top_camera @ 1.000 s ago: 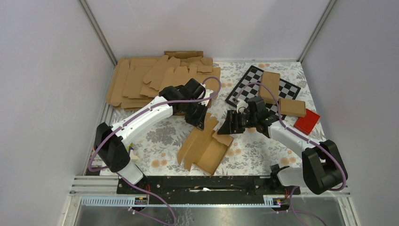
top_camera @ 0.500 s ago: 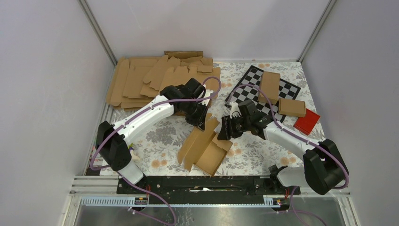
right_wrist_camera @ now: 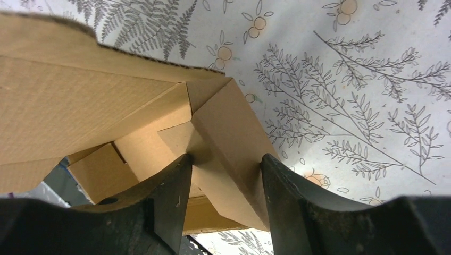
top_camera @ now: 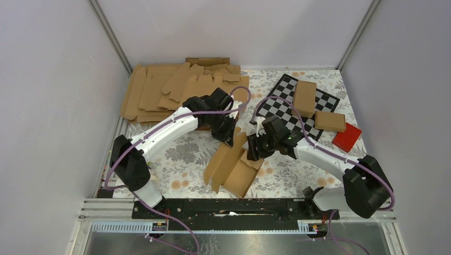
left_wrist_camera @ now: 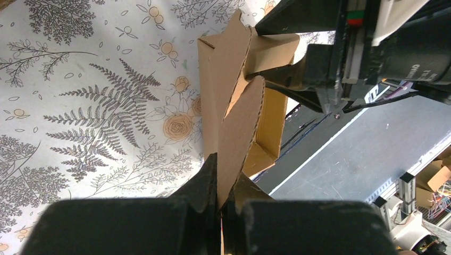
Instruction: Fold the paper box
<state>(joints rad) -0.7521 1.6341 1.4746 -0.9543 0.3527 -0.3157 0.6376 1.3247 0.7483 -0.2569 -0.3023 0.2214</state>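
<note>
The paper box [top_camera: 234, 166] is a brown die-cut sheet, partly folded, lying on the floral cloth in the middle. My left gripper [top_camera: 230, 138] is shut on its upright far flap; in the left wrist view the flap [left_wrist_camera: 234, 111] runs up from between the closed fingertips of my left gripper [left_wrist_camera: 223, 172]. My right gripper [top_camera: 252, 151] is at the box's right side. In the right wrist view, my right gripper [right_wrist_camera: 223, 159] has both fingers pressing a folded side flap [right_wrist_camera: 226, 133], and the main panel [right_wrist_camera: 80, 106] spreads to the left.
A stack of flat brown blanks [top_camera: 170, 90] lies at the back left. A checkerboard [top_camera: 282, 103] at the back right carries a folded carton [top_camera: 305, 97]. Another carton [top_camera: 330, 121] and a red block [top_camera: 347, 137] sit beside it. A black rail [top_camera: 228, 207] runs along the near edge.
My right gripper has moved down a little at the box's right flap. The box has shifted and folded slightly. My left gripper still holds the far flap.
</note>
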